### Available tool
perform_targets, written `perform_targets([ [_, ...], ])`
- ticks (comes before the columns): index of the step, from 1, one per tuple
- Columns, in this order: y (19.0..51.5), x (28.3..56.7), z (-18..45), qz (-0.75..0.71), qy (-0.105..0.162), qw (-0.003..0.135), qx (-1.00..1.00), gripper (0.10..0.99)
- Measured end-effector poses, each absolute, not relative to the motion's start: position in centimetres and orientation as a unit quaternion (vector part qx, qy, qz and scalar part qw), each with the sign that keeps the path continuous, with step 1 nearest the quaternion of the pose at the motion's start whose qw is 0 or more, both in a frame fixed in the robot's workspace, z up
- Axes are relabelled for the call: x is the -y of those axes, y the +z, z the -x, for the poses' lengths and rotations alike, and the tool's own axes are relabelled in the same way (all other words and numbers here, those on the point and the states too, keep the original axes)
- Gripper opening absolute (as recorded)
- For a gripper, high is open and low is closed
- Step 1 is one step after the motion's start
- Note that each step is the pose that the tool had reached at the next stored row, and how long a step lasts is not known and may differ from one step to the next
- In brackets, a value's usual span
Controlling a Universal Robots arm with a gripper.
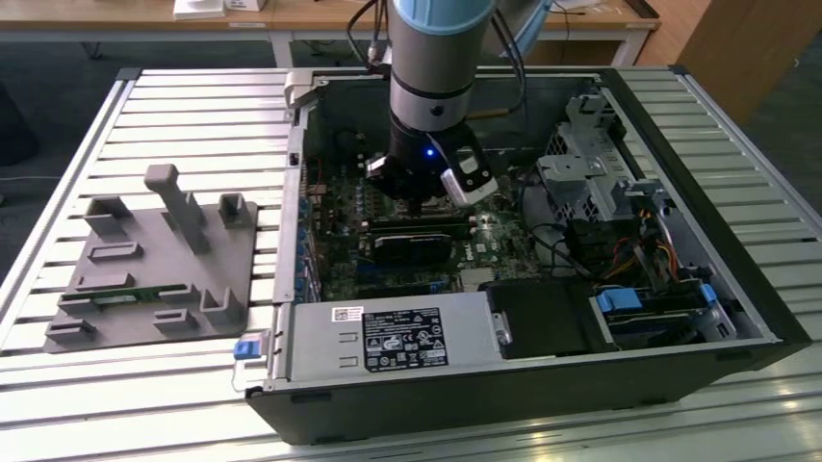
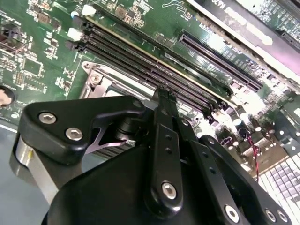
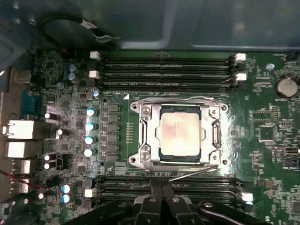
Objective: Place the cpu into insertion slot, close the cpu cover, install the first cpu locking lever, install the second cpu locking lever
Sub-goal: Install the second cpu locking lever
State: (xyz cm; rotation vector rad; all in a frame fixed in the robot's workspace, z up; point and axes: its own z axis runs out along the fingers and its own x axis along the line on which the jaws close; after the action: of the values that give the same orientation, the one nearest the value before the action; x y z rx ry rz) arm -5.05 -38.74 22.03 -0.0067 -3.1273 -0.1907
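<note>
Claw (image 3: 161,199) fingers are seen pressed together in the first wrist view, with nothing held between them, their tips just beside the insertion slot (image 3: 180,133) at the edge where a thin lever wire (image 3: 194,174) lies. Inside this slot the cpu (image 3: 180,130) is seated flat, its grey metal top visible through the window of the cpu cover (image 3: 147,133), which is laid down around it. Long memory slots (image 3: 166,70) are found on the far side of the insertion slot, and more between it and the claw. In the exterior view, the arm (image 1: 434,77) is lowered into an open computer case (image 1: 514,385) resting on a slatted surface (image 1: 180,106), beside a grey fixture (image 1: 154,269).
</note>
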Motion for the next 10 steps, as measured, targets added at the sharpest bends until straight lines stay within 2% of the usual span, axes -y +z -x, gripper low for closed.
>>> perform_targets([
  [5, 21.19, 38.74, 5.07, 0.002, -0.062, 0.004, 0.998, 0.106],
  [10, 21.14, 39.2, 5.24, 0.003, -0.075, 0.004, 0.997, 0.106],
])
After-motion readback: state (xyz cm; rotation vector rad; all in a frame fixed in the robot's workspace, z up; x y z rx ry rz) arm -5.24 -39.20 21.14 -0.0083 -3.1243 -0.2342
